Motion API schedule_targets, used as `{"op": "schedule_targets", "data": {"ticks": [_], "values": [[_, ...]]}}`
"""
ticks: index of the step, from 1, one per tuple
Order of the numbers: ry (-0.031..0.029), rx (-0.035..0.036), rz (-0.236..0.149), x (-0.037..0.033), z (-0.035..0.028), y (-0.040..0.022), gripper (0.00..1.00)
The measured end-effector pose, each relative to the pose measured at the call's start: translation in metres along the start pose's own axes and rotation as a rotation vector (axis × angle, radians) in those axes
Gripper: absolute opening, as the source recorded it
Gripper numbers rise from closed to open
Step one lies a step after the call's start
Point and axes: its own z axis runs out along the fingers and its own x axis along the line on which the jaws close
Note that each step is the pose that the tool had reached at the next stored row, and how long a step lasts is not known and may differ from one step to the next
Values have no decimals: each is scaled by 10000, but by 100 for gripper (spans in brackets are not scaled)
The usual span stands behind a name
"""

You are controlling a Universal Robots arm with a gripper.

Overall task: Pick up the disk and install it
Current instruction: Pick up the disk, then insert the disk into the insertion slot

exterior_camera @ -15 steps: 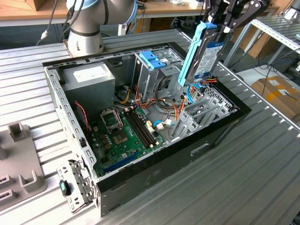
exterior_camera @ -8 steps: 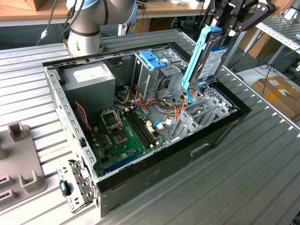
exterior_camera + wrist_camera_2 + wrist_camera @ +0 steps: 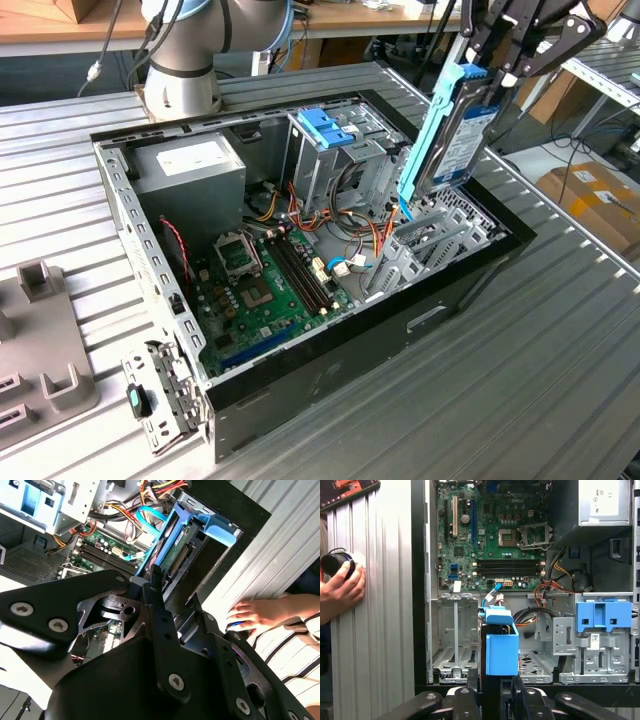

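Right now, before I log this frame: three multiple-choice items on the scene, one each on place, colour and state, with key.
1. Where is the disk? A flat on the table; B upright over the open case; C on top of the power supply.
2. Colour of its side rails? A light blue; B red; C yellow.
3. The gripper is: A open, clear of the disk; B shut on a cable; C shut on the disk.
Key: B, it hangs on edge above the case; A, the rails show light blue; C, the gripper clamps the disk's top end.
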Motion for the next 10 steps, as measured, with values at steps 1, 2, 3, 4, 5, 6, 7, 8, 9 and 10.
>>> {"op": "schedule_targets", "data": {"ticks": [1,2,3,4,5,6,7,8,9,10], "values": [[0,0,-1,14,1,-1,35],[2,0,0,30,1,-3,35],[5,0,0,56,2,-4,35],[6,0,0,79,2,-6,35],[8,0,0,101,3,-7,35],[9,0,0,123,4,-8,35],[10,0,-1,145,5,-9,35],[12,0,0,162,5,-10,35],[13,0,0,174,5,-10,35],[15,0,0,183,5,-11,35]]}}
